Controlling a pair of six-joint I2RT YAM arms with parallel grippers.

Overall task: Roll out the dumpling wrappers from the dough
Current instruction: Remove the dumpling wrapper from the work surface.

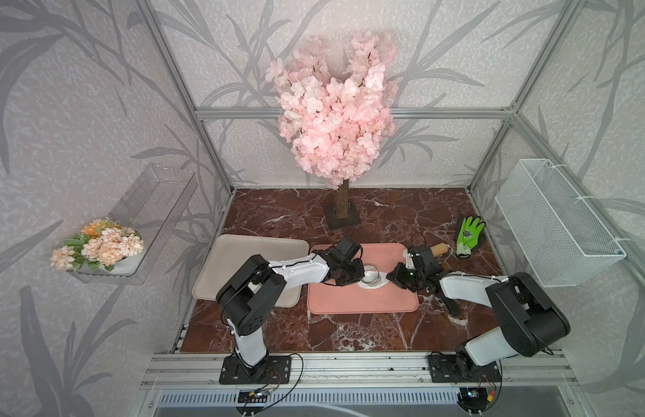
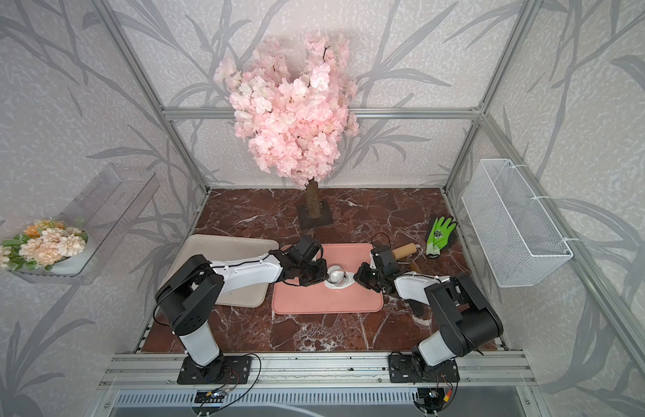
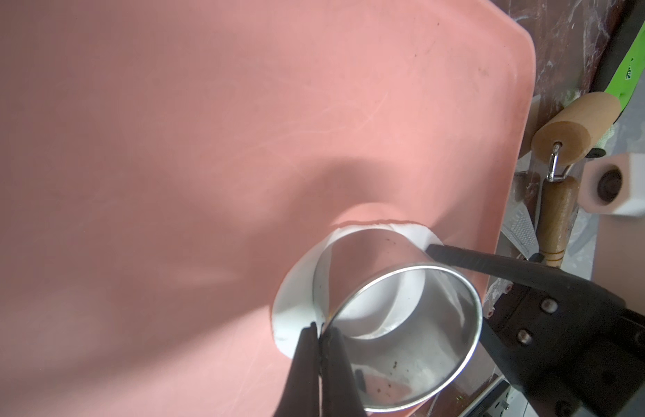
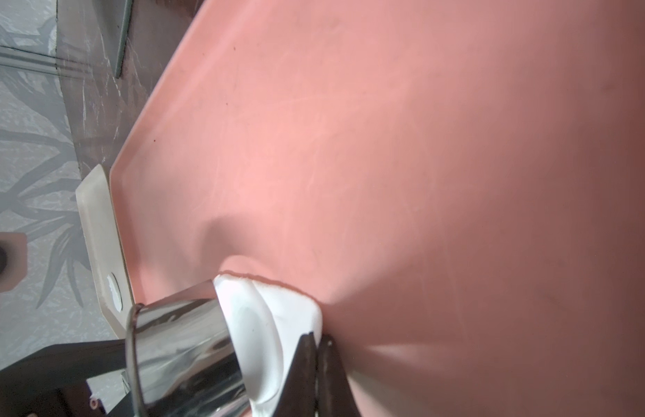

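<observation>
**Cutting stage.** One thin white dough sheet (image 4: 295, 310) lies near the centre of the one pink rectangular tray (image 1: 364, 303), mid-tabletop. The left gripper (image 3: 319, 330) is clamped on the wall of the one shiny metal ring cutter (image 3: 414, 346), which is tilted on the sheet. The right gripper (image 4: 315, 339) is pinched on the sheet's edge. Rolling looks done, but no freed round wrapper shows. One tan wooden rolling pin (image 1: 440, 249) lies off the tray's far right corner.

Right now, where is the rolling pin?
In both top views, the rolling pin lies on the right, between the pink tray and the green glove.
</observation>
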